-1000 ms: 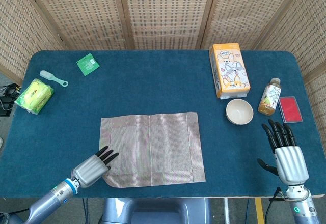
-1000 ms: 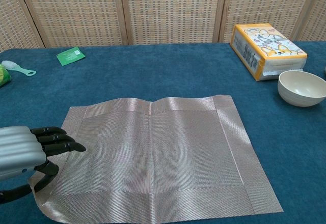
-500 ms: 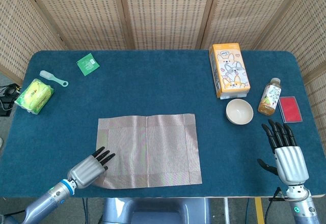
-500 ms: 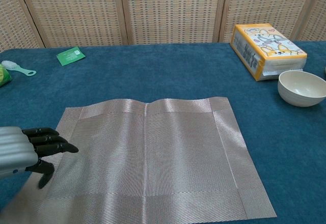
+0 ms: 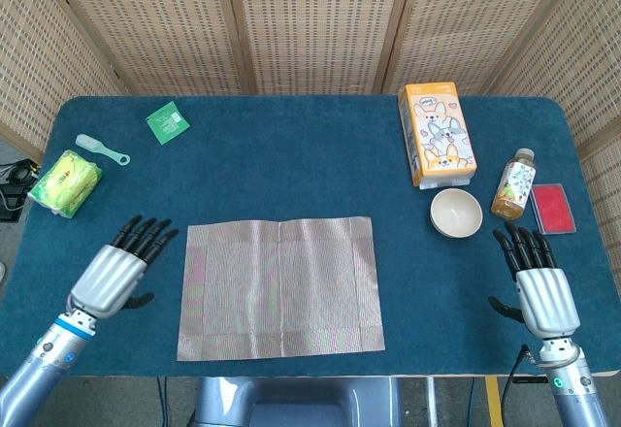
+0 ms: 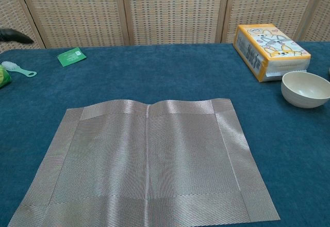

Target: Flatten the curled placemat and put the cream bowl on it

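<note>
The woven silvery placemat (image 5: 279, 286) (image 6: 146, 166) lies spread out flat near the table's front edge, with a slight ripple along its far edge. The cream bowl (image 5: 456, 213) (image 6: 305, 88) stands upright and empty to the mat's right, apart from it. My left hand (image 5: 117, 271) hovers off the mat's left side, fingers apart and holding nothing; only a dark fingertip (image 6: 15, 35) shows in the chest view. My right hand (image 5: 539, 283) is at the front right, below the bowl, fingers spread and empty.
An orange tissue box (image 5: 437, 132) lies behind the bowl. A tea bottle (image 5: 512, 183) and a red flat case (image 5: 552, 207) stand at the right edge. At the far left are a green packet (image 5: 168, 121), a small brush (image 5: 101, 148) and a yellow-green pack (image 5: 65, 182).
My left hand has let go of the mat's front-left corner and lifted away to the left. The mat slid slightly left and settled flat. The right hand has barely moved.
</note>
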Robot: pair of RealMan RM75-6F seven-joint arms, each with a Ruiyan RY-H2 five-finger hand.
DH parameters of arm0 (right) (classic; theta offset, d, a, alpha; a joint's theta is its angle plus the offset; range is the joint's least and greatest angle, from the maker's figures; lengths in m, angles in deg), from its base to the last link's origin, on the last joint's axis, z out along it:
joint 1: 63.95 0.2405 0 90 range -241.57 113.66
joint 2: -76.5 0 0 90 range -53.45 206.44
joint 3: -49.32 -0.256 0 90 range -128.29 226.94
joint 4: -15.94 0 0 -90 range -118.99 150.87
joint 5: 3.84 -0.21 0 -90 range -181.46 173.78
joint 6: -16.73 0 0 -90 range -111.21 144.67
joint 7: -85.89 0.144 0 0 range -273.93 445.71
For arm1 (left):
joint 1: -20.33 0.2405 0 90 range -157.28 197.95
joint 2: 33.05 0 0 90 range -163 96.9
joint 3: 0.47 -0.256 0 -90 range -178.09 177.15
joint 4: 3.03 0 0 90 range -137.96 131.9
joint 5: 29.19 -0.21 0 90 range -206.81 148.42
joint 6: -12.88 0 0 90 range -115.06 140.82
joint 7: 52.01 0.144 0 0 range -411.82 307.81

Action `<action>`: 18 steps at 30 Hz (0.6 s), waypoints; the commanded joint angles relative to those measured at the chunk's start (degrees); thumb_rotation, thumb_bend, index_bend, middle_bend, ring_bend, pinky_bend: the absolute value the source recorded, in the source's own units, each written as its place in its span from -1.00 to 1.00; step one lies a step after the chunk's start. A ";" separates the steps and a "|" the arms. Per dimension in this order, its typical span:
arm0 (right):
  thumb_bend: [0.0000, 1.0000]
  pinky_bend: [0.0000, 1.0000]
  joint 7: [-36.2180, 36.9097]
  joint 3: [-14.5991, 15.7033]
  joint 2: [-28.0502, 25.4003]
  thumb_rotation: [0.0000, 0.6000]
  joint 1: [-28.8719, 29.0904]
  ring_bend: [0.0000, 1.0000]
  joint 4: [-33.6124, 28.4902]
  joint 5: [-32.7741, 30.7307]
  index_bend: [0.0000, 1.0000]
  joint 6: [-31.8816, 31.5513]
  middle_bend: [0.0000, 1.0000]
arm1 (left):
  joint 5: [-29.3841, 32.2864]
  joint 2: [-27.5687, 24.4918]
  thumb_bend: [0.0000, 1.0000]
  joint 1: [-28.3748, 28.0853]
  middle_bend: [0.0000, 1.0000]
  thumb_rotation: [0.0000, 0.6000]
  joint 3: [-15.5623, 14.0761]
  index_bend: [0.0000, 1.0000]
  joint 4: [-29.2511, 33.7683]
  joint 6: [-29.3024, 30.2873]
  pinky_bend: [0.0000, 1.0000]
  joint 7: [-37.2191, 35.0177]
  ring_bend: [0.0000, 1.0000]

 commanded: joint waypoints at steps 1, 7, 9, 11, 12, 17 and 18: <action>-1.00 -1.00 1.16 -1.16 -0.71 1.00 2.93 -1.00 0.12 -2.53 -1.00 5.28 -1.00 | 4.65 -0.41 -1.00 3.60 -1.00 1.00 4.12 -1.00 -0.83 5.29 -1.00 -2.79 -1.00; -1.00 -1.00 1.97 -2.73 -1.01 1.00 9.21 -1.00 2.07 -8.07 -1.00 17.84 -1.00 | 10.27 -1.39 -1.00 5.81 -1.00 1.00 6.93 -1.00 -0.65 6.67 -1.00 -6.08 -1.00; -1.00 -1.00 2.30 -3.35 -0.35 1.00 11.24 -1.00 3.63 -10.04 -1.00 21.53 -1.00 | 10.58 -1.50 -1.00 6.08 -1.00 1.00 7.11 -1.00 -1.27 6.29 -1.00 -6.68 -1.00; -1.00 -1.00 2.58 -3.96 0.90 1.00 12.92 -1.00 5.62 -12.02 -0.96 24.42 -1.00 | 10.65 -1.76 -1.00 6.21 -1.00 1.00 7.11 -1.00 -1.63 5.67 -1.00 -6.90 -1.00; -1.00 -1.00 2.72 -4.36 1.83 1.00 13.93 -1.00 7.02 -13.36 -0.93 26.12 -1.00 | 10.60 -2.03 -1.00 6.29 -1.00 1.00 7.22 -1.00 -1.65 5.47 -1.00 -7.05 -1.00; -1.00 -1.00 1.66 -5.90 7.55 1.00 17.70 -1.00 15.01 -17.79 -0.78 30.39 -1.00 | 10.29 -2.55 -1.00 6.90 -1.00 1.00 8.00 -1.00 -1.73 5.59 -1.00 -8.29 -1.00; -1.00 -1.00 1.32 -6.06 8.38 1.00 18.17 -1.00 16.17 -18.33 -0.76 30.76 -1.00 | 10.28 -2.63 -1.00 6.94 -1.00 1.00 8.10 -1.00 -1.77 5.41 -1.00 -8.51 -1.00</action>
